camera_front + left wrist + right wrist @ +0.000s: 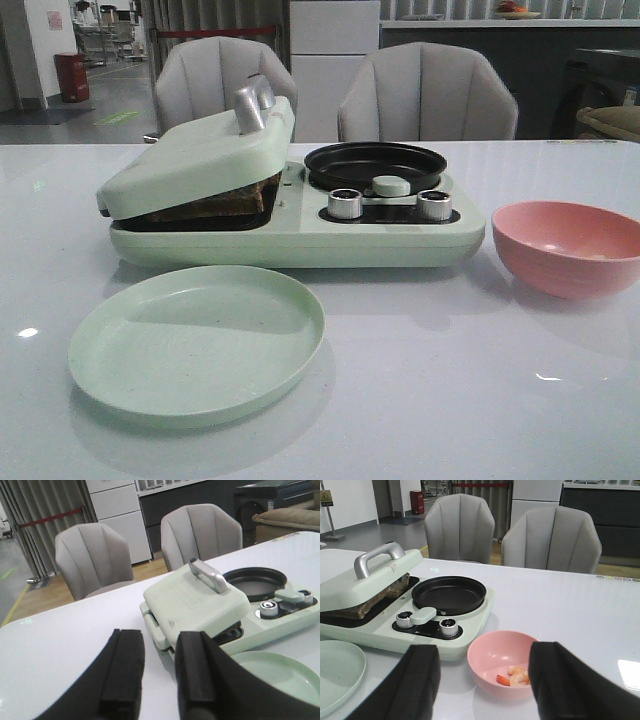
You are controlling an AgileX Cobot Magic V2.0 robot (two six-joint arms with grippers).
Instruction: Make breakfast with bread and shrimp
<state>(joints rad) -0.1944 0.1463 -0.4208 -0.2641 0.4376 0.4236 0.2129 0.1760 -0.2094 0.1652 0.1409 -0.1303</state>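
- On a white surface (480,400) before two grey chairs, bread (215,203) sits under the sandwich press lid (190,160).
- Our left gripper (160,672) is narrowly parted, our right gripper (482,690) wide; both are empty.
- We judge the small shrimp (517,676) could slip from the grip, and the pink bowl (495,652) could skid.

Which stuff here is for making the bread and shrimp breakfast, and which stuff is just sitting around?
For the breakfast:
- bread, under the sandwich press lid
- shrimp, in the pink bowl
- black frying pan, empty
- green plate, empty

Just sitting around:
- two grey chairs behind the table
- red bin far back
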